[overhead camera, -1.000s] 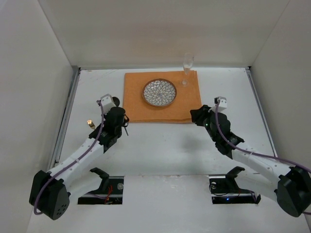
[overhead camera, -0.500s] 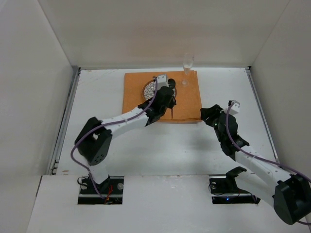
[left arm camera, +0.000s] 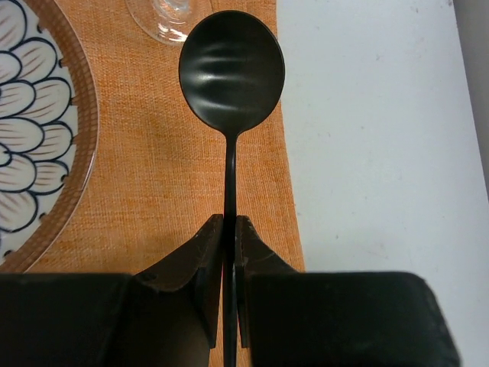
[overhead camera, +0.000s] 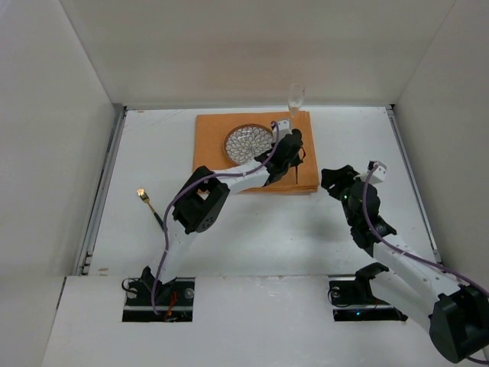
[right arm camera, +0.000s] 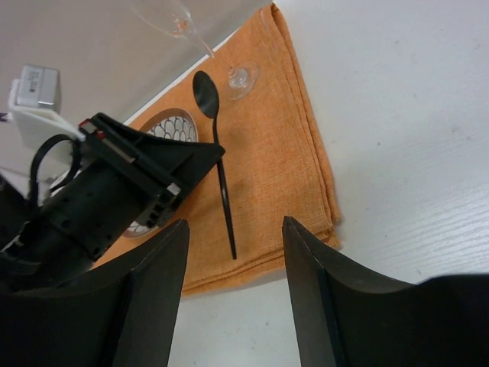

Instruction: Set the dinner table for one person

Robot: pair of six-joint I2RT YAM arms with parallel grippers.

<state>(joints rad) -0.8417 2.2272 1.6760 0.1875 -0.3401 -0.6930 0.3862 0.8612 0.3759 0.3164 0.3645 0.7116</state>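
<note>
Between the two dark fingers of the left gripper (left arm camera: 230,225) sits the thin handle of a black spoon (left arm camera: 231,65), the jaws closed tight on it with no gap to either side. The spoon runs straight out ahead of the fingertips, its oval bowl face up at the far end. Below the gripper lies an orange mat (left arm camera: 168,176), whose right edge passes just under the spoon's bowl. Whether the spoon touches the cloth cannot be told. To the gripper's left on the mat is a patterned plate (left arm camera: 46,153) with a brown rim and blue petal lines. Just beyond the spoon's tip, slightly left, stands the clear foot of a wine glass (left arm camera: 164,19). To the gripper's right and under the mat spreads the dinner table (left arm camera: 382,153), white and flat.

The right gripper (right arm camera: 235,223) hangs with its jaws well apart and nothing between them. Ahead of it, past the near corner of the mat, the left gripper and spoon are in plain sight, with the glass beyond them. From the top view the right gripper hovers over bare table just off the mat's near right corner. Well away to the left arm's left, a gold-headed, dark-handled piece of cutlery (overhead camera: 149,205) lies alone on the table
</note>
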